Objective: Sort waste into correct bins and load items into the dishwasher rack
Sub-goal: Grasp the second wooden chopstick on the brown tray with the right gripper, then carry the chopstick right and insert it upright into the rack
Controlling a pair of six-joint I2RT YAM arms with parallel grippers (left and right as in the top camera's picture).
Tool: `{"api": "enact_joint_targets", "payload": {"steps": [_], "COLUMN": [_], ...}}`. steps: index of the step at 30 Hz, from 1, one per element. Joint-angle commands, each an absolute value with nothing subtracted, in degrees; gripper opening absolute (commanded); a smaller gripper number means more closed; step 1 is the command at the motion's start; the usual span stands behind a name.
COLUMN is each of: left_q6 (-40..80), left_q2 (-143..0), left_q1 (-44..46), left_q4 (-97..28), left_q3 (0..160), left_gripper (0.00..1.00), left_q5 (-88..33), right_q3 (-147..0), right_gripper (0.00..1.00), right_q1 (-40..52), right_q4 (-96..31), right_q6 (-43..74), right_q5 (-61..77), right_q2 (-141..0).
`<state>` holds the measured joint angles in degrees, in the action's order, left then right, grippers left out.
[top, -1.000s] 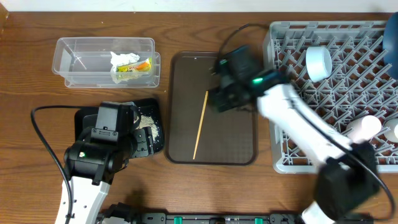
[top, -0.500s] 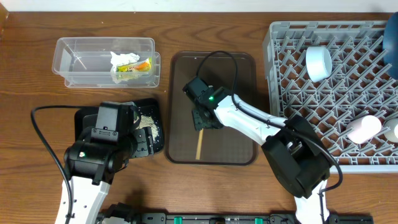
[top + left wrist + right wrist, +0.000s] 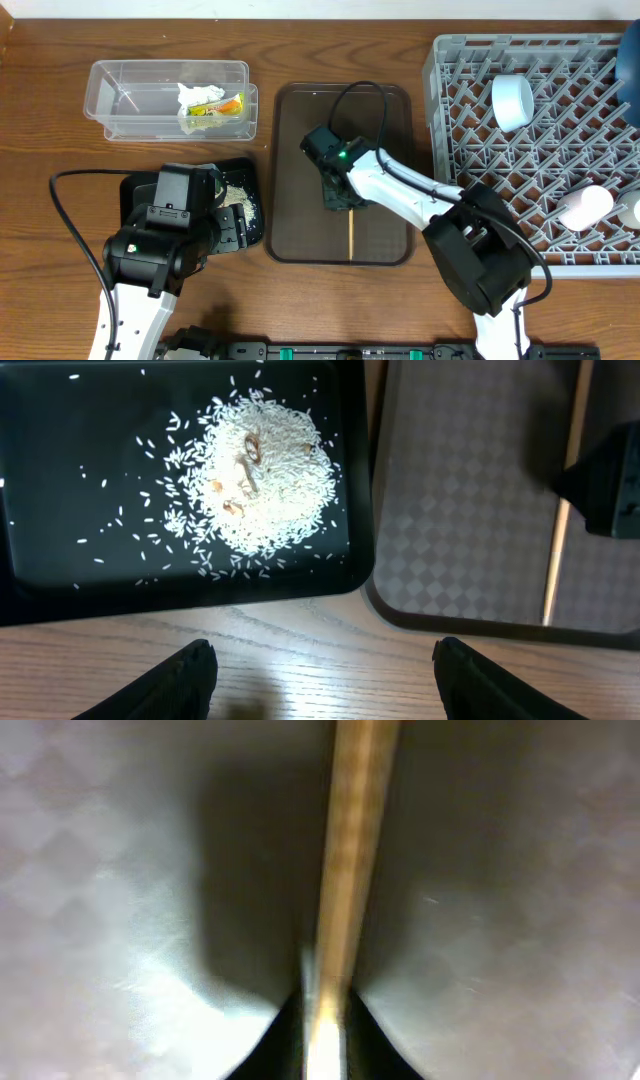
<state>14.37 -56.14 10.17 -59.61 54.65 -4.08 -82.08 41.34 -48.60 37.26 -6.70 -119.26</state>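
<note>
Chopstick (image 3: 351,235), apparently one, in right pincer (image 3: 338,197)

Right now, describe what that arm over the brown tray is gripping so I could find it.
Start at the big brown tray in the table's middle, left of the grey rack. The right gripper pinches a chopstick lying on it: the only thin, pale wooden stick in sight.

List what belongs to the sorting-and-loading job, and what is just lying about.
Job:
tub
tissue
wrapper
black tray
rice
chopstick
rack
cup
second cup

Lying about:
brown tray, though the chopstick is over it
cable
</note>
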Motion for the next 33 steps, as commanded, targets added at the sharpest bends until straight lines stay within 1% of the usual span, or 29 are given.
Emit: {"api": "enact_joint_targets", "payload": {"steps": [1, 2, 3, 5, 12, 20, 24, 28, 33], "left_q6": [14.28, 14.28, 14.28, 14.28, 14.28, 14.28, 14.28, 14.28, 14.28], "left_q2": [-56.10, -56.10, -56.10, -56.10, -56.10, -56.10, -56.10, -56.10, -56.10], "left_q1": [9.87, 9.87, 9.87, 9.87, 9.87, 9.87, 9.87, 9.87, 9.87], "left_q4": [-59.77, -59.77, -59.77, -59.77, -59.79, -59.79, -59.79, -59.79, -59.79], "left_q3": [54.87, 54.87, 54.87, 54.87, 54.87, 54.87, 54.87, 54.87, 54.87], "left_gripper": [0.73, 0.73, 0.73, 0.73, 0.73, 0.73, 0.73, 0.73, 0.72], "left_q5": [-3.38, -3.38, -3.40, -3.38, -3.40, -3.40, -3.40, -3.40, -3.40], "right_q3": [-81.32, -81.32, -81.36, -81.47, -83.94, -84.33, -84.33, -84.27, -84.16], "right_gripper": [0.05, 0.02, 0.01, 0.01, 0.01, 0.01, 0.01, 0.01, 0.01], "right_q1": [39.55, 39.22, 38.74, 37.87, 32.95, 21.91, 16.40, 11.70, 9.23], "right_q4": [-49.60, -49.78, -50.06, -50.24, -50.98, -55.42, -58.87, -63.55, -66.74], "right_q6": [37.89, 37.89, 37.85, 37.21, 27.55, 19.00, 13.67, 9.13, 7.14], "right_q5": [-8.32, -8.32, -8.34, -8.19, -7.05, -7.03, -7.01, -6.98, -6.83], "right_q2": [-121.64, -121.45, -120.92, -119.55, -107.48, -91.77, -89.76, -90.94, -94.83]}}
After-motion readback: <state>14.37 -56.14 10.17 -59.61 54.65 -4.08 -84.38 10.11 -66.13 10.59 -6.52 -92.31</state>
